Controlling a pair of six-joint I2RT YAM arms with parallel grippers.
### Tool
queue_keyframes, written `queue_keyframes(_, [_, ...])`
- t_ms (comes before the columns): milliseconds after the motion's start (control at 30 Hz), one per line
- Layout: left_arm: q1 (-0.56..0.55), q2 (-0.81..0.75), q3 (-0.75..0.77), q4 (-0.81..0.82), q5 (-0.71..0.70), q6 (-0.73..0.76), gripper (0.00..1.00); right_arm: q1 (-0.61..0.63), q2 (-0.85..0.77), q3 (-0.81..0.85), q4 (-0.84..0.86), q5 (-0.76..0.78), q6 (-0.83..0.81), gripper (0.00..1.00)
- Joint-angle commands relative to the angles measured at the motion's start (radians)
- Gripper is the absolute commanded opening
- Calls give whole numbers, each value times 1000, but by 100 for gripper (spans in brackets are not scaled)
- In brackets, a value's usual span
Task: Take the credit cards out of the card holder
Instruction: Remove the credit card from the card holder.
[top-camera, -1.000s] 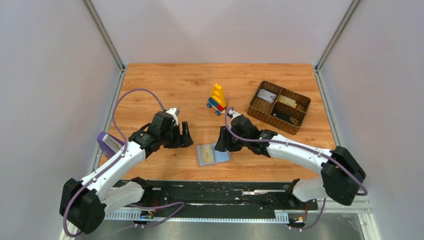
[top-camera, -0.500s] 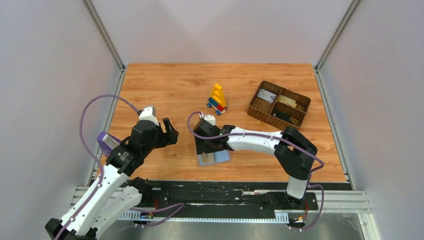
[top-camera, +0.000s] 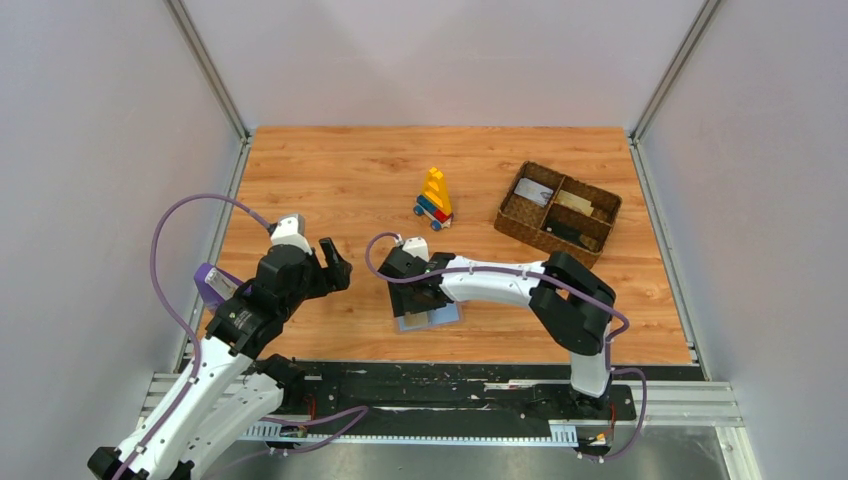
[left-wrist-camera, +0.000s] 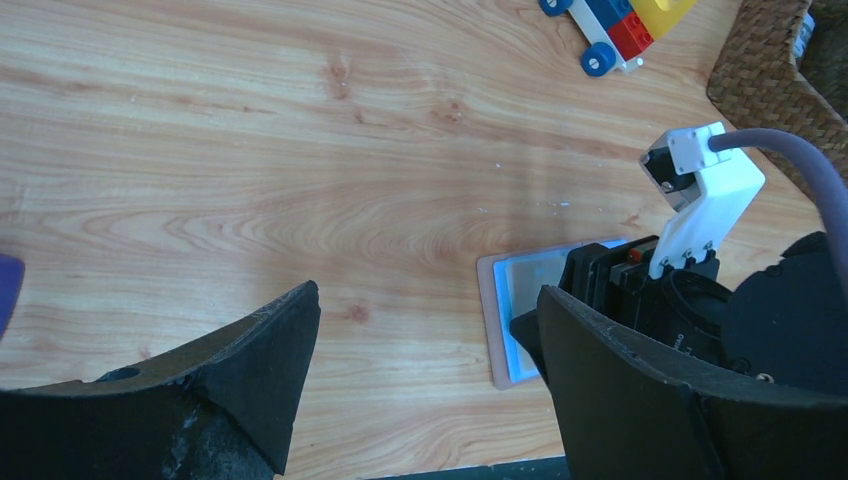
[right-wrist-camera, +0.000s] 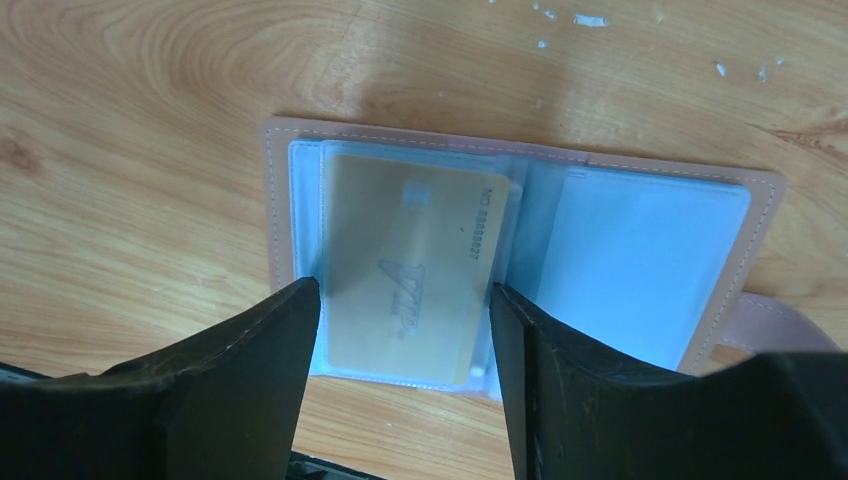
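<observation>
The light-blue card holder (right-wrist-camera: 640, 255) lies open and flat on the table near the front edge (top-camera: 432, 318). A tan-gold credit card (right-wrist-camera: 405, 265) sits inside its left clear pocket. The pinkish tab (right-wrist-camera: 775, 322) sticks out at the right. My right gripper (right-wrist-camera: 403, 300) hangs open just over that card, one finger on each side of it, holding nothing. In the top view the right gripper (top-camera: 418, 290) covers most of the holder. My left gripper (top-camera: 335, 265) stands open to the left of the holder (left-wrist-camera: 527, 290), apart from it, with bare wood and the holder's left edge showing between its fingers (left-wrist-camera: 428, 300).
A brown woven basket (top-camera: 506, 216) stands at the back right with card-like pieces in its compartments. A toy of coloured bricks (top-camera: 434, 197) stands behind the holder. A purple object (top-camera: 213, 285) lies at the table's left edge.
My right gripper slid left over the holder and spread its fingers wider. My left arm drew back to the left, away from the holder, its fingers a little wider.
</observation>
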Motion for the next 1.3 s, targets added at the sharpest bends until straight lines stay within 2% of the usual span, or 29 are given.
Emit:
queue_keyframes(0, [2,-8,11,13,-21,5,88,5,34,43,-33,32,1,65])
queue_keyframes(233, [2,-8,13,14,-16,9,87,12,62,62,-49,41,-7,66])
queue_keyframes(467, [2,-3,13,26,0,24,87,13,51,54,-43,40,-1,57])
queue_keyframes(767, [2,43,-3,55,84,15,83,3,-12,-10,44,-4,11,52])
queue_keyframes(1267, [3,171,-69,178,266,-30,72,-42,-146,-176,240,-122,12,51])
